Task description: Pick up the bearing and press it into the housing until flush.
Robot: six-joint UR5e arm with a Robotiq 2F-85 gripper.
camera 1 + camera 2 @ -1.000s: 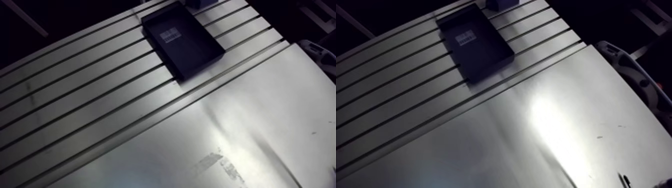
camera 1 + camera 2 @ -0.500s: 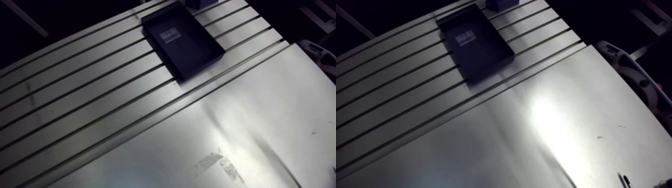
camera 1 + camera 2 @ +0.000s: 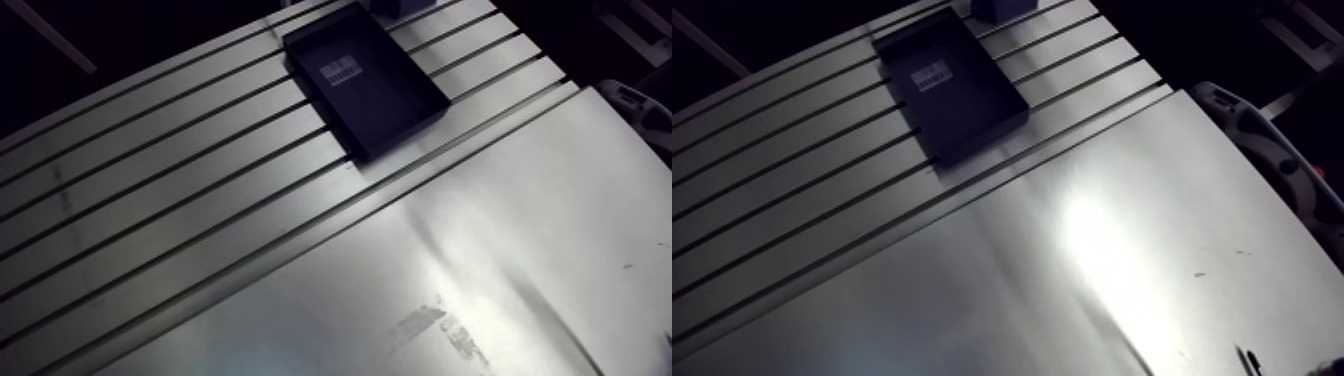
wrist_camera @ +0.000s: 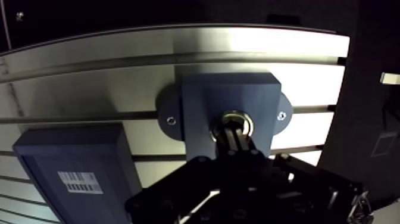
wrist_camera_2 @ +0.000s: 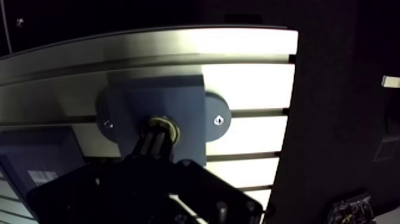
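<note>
The bearing (image 4: 245, 122) sits in the bore in the middle of the housing (image 4: 202, 98), lying flat with its ring face up. Its axis points straight up out of the block, towards the wrist. I cannot tell whether it is flush.

The gripper (image 4: 234, 133) stands right over the bearing. Its fingers (image 4: 241, 143) are drawn together with barely a sliver between them, and their tips are at the ring. Nothing is pinched between them.

The housing is a dark block with a rounded ear and a screw on each side. Its long axis runs along the slots of the table (image 4: 89, 89). It stands towards one corner, set in from both edges.

Just beside it, further from that corner, lies a dark shallow tray (image 3: 385, 95) with a white barcode label (image 3: 340, 71). The tray's long side crosses the slots.
</note>
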